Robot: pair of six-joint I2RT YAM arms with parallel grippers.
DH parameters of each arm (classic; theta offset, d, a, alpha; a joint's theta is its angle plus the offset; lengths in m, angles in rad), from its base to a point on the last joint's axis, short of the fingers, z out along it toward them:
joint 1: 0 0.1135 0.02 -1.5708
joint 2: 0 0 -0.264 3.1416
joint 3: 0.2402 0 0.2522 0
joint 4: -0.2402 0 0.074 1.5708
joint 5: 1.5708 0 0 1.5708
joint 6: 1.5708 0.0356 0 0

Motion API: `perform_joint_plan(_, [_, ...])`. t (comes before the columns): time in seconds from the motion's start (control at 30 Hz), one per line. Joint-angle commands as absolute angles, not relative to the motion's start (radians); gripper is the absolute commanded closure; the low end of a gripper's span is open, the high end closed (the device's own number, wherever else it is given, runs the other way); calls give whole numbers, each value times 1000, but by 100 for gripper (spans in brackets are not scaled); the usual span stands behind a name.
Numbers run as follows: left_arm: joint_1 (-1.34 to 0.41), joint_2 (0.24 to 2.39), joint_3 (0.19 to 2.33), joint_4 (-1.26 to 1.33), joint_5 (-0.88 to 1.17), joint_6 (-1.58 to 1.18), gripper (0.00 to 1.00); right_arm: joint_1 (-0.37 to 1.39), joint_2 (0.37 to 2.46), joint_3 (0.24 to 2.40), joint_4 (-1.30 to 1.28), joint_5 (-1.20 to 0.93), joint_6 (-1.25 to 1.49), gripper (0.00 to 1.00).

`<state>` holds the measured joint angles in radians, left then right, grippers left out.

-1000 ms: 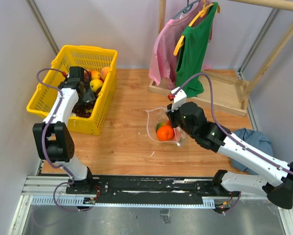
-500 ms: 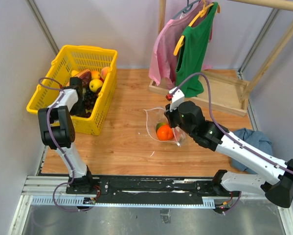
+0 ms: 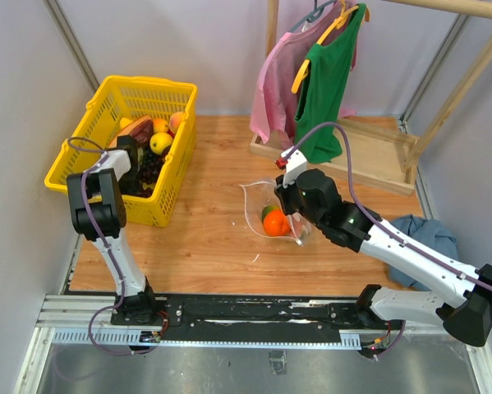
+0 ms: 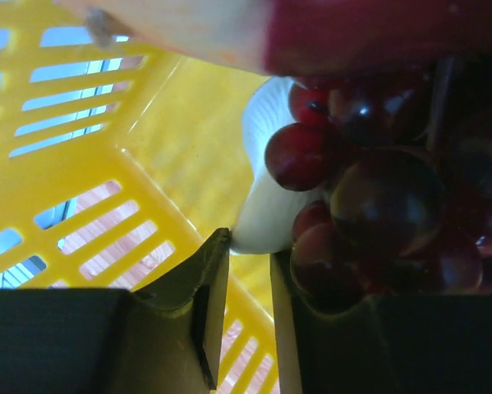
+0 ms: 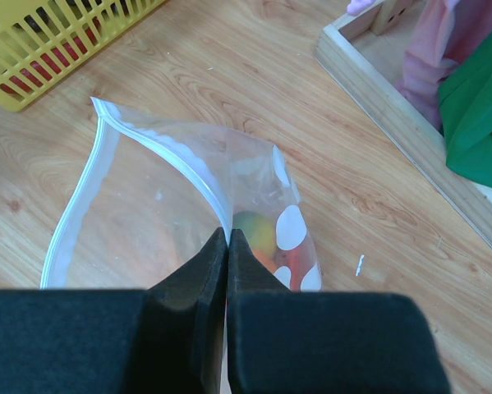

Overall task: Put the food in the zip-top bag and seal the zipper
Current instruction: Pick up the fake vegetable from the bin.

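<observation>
Counting first: there are two arms, one yellow basket (image 3: 147, 82) in the far left corner of the bench (image 3: 204, 246), and one zip-top bag (image 5: 147, 222) near the bench's middle, slightly toward the right edge. Two pieces of food sit inside the bag, one orange (image 3: 276, 223) and one green piece (image 3: 267, 212), touching each other at its closed end. The basket holds one yellow lemon (image 3: 160, 144), one red slice (image 3: 138, 130), one bunch of dark purple grapes (image 4: 385, 205) and a few rounded pieces at its far end that are too small to name. The right claw (image 5: 228, 234) is clamped tight on the bag's rim, pinching the zipper (image 5: 69, 205) at one point of the mouth, so the bag hangs directly under and ahead of its fingertips with the fruit just beyond them. The mouth gapes in a wide loop, turned upward and toward the basket side. The bag's long axis runs from that raised mouth down toward the right, where the spotted closed end rests on the wood. The left claw (image 4: 247, 246) is down inside the basket, well apart from the bag. Its jaws stand a narrow slot apart, with a white rounded thing (image 4: 266, 205) just at the tips and the grapes pressing against one finger; whether it grips anything I cannot tell. Two garments, one pink (image 3: 270, 90) and one green (image 3: 328, 74), hang over the far right corner.
</observation>
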<state>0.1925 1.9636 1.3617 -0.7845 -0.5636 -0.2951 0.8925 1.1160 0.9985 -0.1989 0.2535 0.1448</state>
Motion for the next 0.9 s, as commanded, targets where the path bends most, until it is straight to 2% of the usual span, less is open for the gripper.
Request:
perform_joint_plan(0.0, [199, 1972, 1384, -790, -535, -302, 76, 880, 1092, 985, -187, 256, 134, 99])
perform_joint_plan(0.1, [198, 1936, 1377, -793, -516, -304, 86, 879, 1090, 986, -188, 256, 135, 99])
perform_joint_plan(0.23, [185, 1841, 1359, -789, -485, -308, 92, 880, 1088, 982, -187, 255, 136, 99])
perform_joint_plan(0.5, [120, 1644, 1322, -771, -473, -321, 98, 879, 1086, 985, -186, 266, 133, 99])
perform_joint_plan(0.87, [44, 1413, 1318, -745, -388, -352, 100, 879, 1081, 983, -181, 276, 132, 99])
